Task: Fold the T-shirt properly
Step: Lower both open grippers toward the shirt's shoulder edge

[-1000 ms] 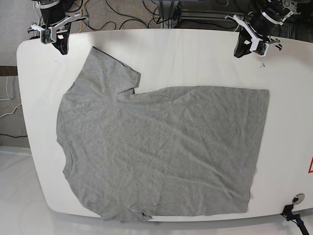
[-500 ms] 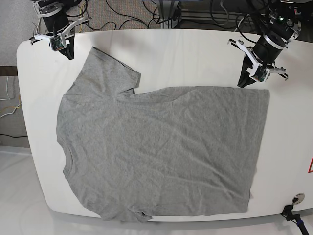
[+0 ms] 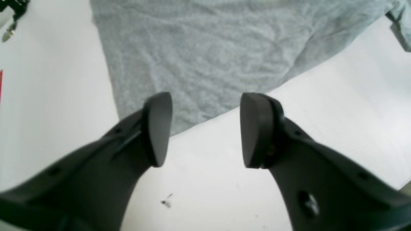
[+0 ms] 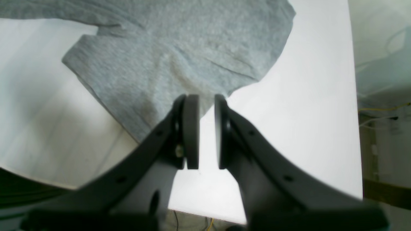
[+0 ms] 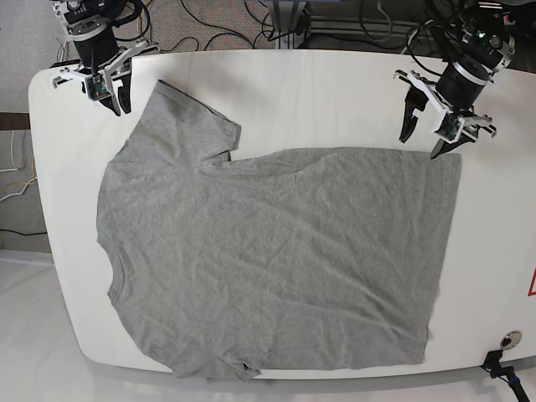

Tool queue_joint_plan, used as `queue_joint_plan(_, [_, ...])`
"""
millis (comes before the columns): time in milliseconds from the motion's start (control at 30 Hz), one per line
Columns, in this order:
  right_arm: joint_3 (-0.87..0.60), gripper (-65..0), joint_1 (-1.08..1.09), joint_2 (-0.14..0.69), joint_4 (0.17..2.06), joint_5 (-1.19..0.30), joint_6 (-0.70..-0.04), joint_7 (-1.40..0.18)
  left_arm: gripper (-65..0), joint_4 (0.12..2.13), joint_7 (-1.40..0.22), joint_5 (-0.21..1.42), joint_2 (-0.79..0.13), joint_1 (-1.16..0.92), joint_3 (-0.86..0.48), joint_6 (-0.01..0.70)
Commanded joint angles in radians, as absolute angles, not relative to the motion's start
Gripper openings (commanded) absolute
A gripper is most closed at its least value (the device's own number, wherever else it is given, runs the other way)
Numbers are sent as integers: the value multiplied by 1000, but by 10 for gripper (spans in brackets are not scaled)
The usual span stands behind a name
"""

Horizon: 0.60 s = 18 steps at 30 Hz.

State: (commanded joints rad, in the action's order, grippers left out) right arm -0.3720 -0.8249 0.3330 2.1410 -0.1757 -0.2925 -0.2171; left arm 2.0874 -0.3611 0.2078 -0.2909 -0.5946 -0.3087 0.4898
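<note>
— What's the surface like from your seat?

— White table (image 5: 335,92), rounded corners, cables on the floor behind it. The T-shirt (image 5: 276,260) lies flat and spread across most of it, lightly wrinkled, collar toward the right arm's end, hem toward the left arm's.

— And the arms?

— I've got the left gripper (image 5: 431,134) hovering over the far hem corner, jaws wide apart. In its wrist view the shirt's side edge runs just ahead of the fingertips (image 3: 157,128), cloth beyond, bare table beneath. I judge it's set there to straddle that corner for a pinch.

— The right one?

— The right gripper (image 5: 109,94) sits just off the far sleeve (image 5: 188,121). Its jaws are close together with a narrow gap, nothing between them; the sleeve's edge lies directly ahead of the pads (image 4: 192,128).

— Room to move?

— Bare table behind both grippers, along the far edge. On the side nearest the base camera, the shirt runs almost to the table's rim, and the lower sleeve seems tucked or bunched there, so I'd expect any fold to come from the far side over.
</note>
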Motion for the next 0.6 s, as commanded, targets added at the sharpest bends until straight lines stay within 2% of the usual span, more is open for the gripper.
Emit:
queue_joint_plan(167, [-349,-572,-813,334,2130,-178,-291,-236,-326,1973,-352,283,-373,-585,-320,491])
queue_joint_plan(300, [-350,-513,-813,333,2095,-179,-288,-248,-288,1928,-343,355,-426,-570,-318,492])
queue_joint_plan(400, [-356,-478,-811,333,2069,-184,-287,-252,-280,1891,-346,404,-440,-549,-318,494])
queue_joint_plan(600, [-356,-471,-812,334,2037,-188,-284,-265,-290,1845,-373,460,-448,-506,-306,495])
